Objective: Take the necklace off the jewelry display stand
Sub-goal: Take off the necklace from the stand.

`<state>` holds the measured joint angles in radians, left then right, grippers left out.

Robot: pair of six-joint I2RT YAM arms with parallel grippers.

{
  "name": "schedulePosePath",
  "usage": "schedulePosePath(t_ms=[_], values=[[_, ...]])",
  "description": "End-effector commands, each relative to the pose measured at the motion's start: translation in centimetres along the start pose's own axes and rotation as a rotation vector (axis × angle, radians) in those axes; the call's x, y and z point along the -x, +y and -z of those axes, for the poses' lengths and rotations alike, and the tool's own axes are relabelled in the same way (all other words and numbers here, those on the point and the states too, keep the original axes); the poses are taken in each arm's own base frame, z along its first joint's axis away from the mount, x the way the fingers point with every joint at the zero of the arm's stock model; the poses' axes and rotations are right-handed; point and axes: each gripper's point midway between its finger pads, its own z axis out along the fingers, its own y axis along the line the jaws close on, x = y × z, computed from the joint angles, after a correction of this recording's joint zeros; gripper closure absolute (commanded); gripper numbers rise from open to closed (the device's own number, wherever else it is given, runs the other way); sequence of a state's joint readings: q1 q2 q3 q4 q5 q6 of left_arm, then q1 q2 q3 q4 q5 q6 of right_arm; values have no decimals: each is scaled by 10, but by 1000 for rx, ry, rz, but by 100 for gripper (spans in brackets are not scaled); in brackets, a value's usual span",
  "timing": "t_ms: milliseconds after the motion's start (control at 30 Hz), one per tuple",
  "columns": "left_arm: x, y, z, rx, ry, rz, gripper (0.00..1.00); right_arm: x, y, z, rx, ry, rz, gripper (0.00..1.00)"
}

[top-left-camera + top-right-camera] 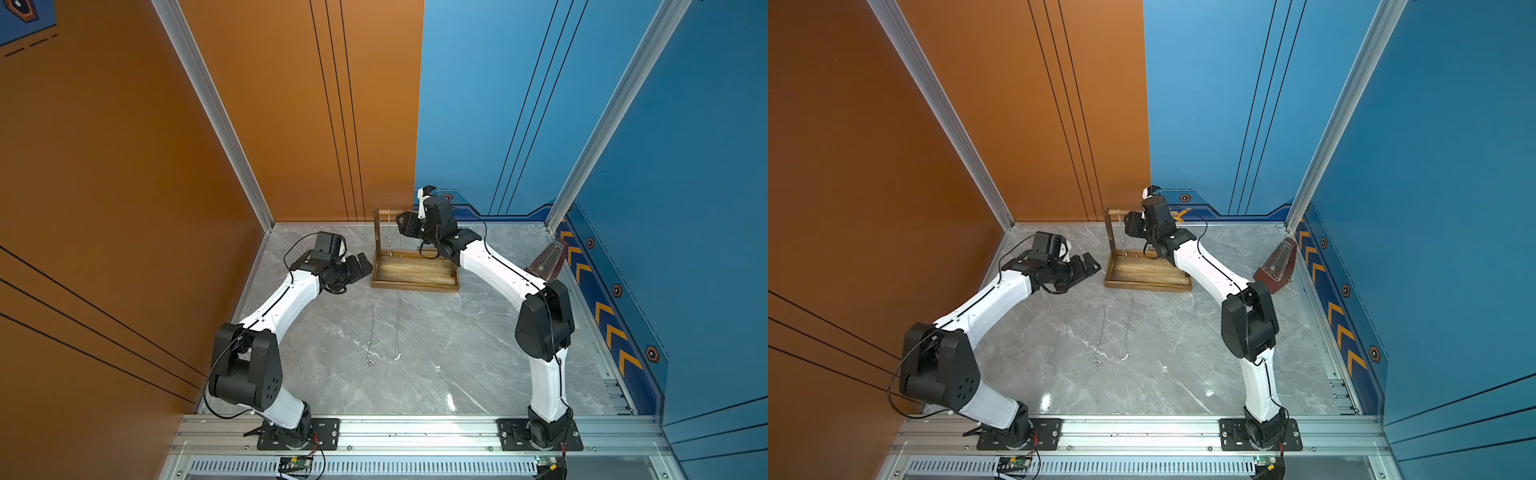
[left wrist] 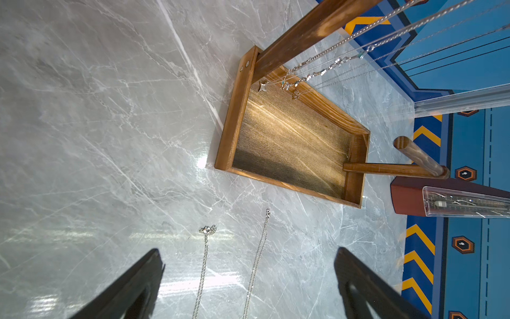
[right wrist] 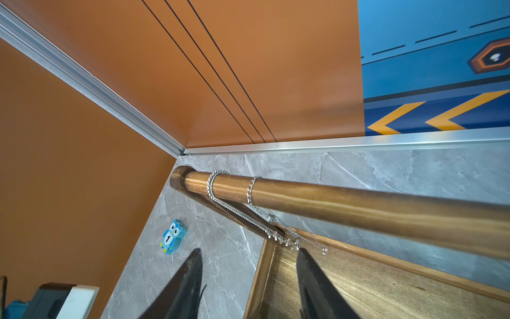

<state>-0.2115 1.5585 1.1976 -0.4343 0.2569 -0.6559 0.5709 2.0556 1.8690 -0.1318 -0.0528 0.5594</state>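
the jewelry display stand (image 1: 376, 239) sits at the back of the marble table (image 1: 457, 353). the necklaces (image 3: 212, 190) hang looped over its top rod (image 3: 358, 207), bunched near one end, with their pendants dangling just above the tray (image 2: 234, 116). the right gripper (image 3: 248, 251) is raised level with the rod, its jaws partly apart and empty, tips just short of the chains. i'd guess it's placed there to pinch one and work it off the rod. the left gripper (image 2: 248, 250) hangs beside the tray with its jaws spread wide, gripping nothing. two chains (image 1: 371, 332) lie flat on the marble in front, probably ones already taken down. the only writing i can read is a "1" on a little blue owl block (image 3: 172, 236). the metronome (image 1: 546, 259) shows no brand i can make out.
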Motion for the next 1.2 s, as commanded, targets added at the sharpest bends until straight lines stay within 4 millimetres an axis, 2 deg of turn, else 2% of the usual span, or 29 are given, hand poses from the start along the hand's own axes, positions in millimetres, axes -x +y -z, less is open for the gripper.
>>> schedulePosePath(t_ms=[0, 367, 767, 1167], values=[[-8, -3, -2, -22, 25, 5, 2, -6, 0, -16, -9, -27, -10, 45], [-8, -6, 0, -36, 24, 9, 2, -7, -14, -24, -92, -76, -14, 54], [-7, -6, 0, -43, 24, 14, 2, -2, -12, -32, -76, -114, -30, 63], [-6, -8, 1, -52, 25, 19, 2, -3, -15, -40, -100, -125, -38, 67]])
